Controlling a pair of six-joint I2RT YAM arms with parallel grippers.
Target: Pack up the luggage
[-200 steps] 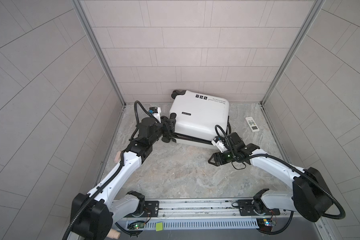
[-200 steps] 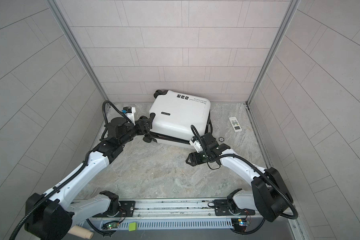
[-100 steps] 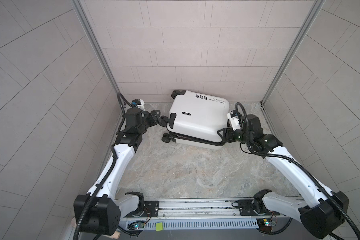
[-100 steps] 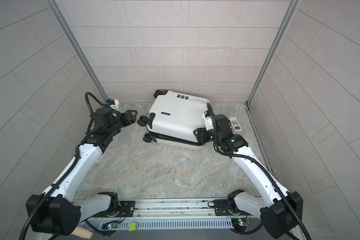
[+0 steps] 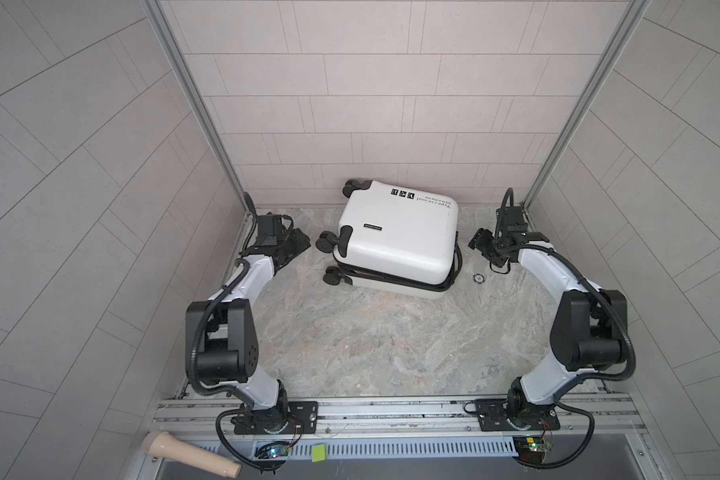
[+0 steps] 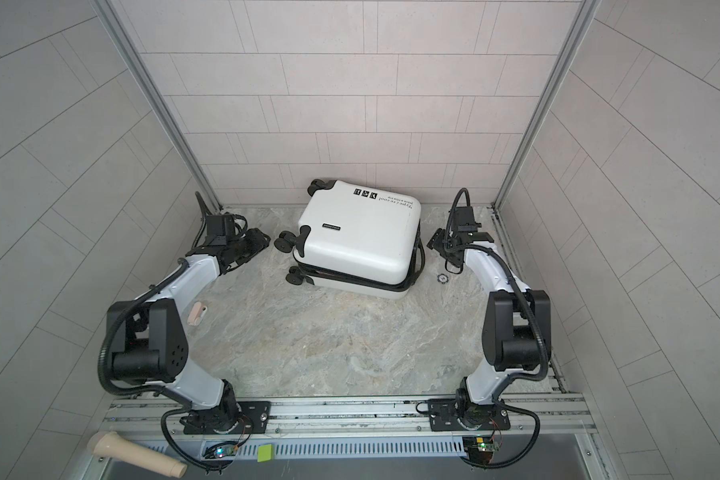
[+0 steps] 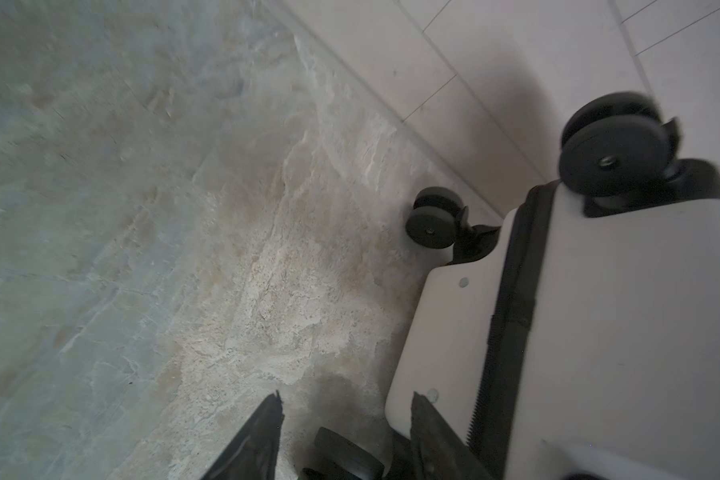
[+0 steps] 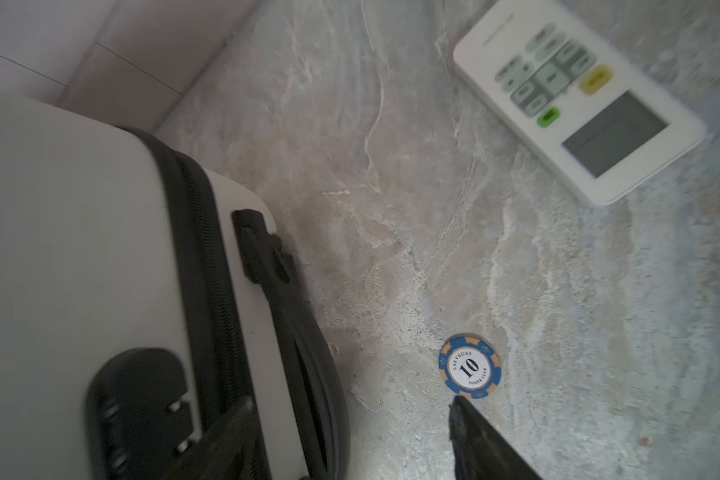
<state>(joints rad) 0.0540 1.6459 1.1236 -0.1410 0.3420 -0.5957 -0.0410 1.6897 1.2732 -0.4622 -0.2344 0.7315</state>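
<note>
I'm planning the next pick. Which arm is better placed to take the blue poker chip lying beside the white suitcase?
Right. The right tool hangs open close beside the round blue poker chip; the left tool sits to the left of the small white hard-shell suitcase, by its black wheels.

We count one suitcase (image 5: 395, 245), one poker chip (image 8: 469, 365), one remote control (image 8: 578, 99), one beige handle (image 5: 188, 453) and two robot arms (image 5: 242, 282) (image 5: 558, 274).
</note>
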